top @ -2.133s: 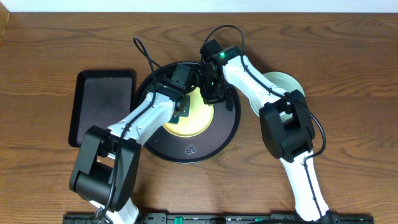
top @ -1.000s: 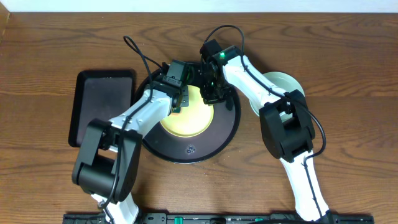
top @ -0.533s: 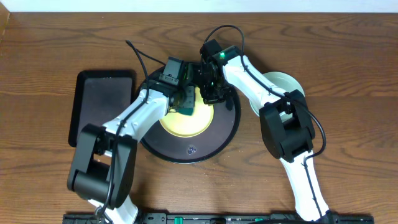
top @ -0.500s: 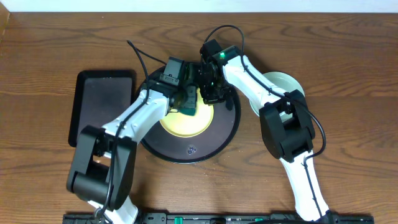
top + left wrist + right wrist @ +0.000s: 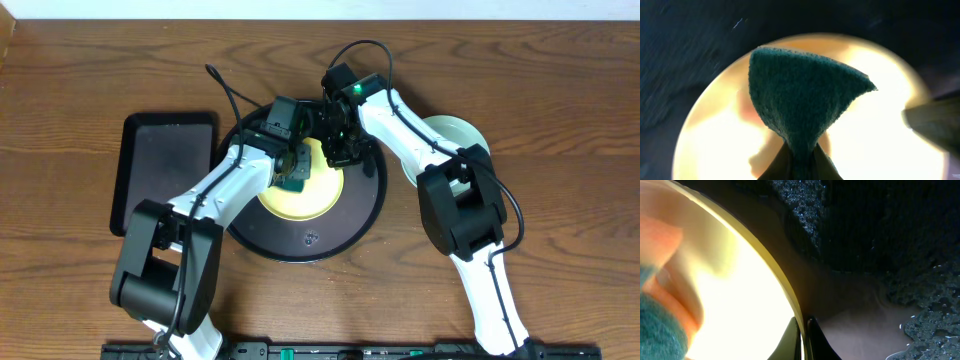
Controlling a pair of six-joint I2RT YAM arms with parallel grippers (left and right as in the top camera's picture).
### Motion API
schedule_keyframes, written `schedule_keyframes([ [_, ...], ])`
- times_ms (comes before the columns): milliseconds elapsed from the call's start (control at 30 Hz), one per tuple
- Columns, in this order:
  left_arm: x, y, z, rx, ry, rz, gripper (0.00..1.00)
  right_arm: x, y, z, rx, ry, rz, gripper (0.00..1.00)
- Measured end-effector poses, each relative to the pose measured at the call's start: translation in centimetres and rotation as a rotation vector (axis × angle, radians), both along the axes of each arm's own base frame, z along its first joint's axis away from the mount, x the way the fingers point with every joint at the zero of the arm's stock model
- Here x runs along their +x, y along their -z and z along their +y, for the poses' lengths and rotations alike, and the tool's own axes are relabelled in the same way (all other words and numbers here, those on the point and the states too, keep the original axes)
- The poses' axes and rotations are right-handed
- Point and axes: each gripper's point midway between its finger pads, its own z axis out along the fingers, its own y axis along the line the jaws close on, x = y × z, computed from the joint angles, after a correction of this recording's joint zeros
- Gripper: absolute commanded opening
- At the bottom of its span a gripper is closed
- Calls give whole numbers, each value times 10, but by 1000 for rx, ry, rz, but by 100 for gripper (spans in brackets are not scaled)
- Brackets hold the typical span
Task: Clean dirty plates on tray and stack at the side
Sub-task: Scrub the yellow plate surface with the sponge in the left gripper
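Observation:
A pale yellow plate lies on the large round black tray. My left gripper is shut on a dark green sponge, which is pressed on the yellow plate near its far edge. My right gripper is shut on the rim of the yellow plate at its far right side, one finger on each side of the rim. A stack of pale mint plates sits on the table to the right of the tray, partly hidden by my right arm.
A smaller black rectangular tray lies left of the round tray. The wooden table extends around both. The two arms meet side by side over the back of the round tray.
My left gripper swept the sponge over the far part of the yellow plate, right and then a little back. My right gripper has stayed on the rim.

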Motion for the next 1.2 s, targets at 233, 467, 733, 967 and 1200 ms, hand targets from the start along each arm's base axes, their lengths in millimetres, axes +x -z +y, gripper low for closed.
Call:
schedule_keyframes([
  [233,-23,10,33,137,-144,87,7,0,0,0,0,0,0,1],
  [467,-36,13,5,-1,43,166,7,0,0,0,0,0,0,1],
  [733,-32,1,-41,-211,240,123,8,0,0,0,0,0,0,1],
  [967,-8,4,-17,-60,152,33,7,0,0,0,-1,-1,0,1],
  [1200,-2,17,1,10,-19,39,7,0,0,0,0,-1,1,1],
])
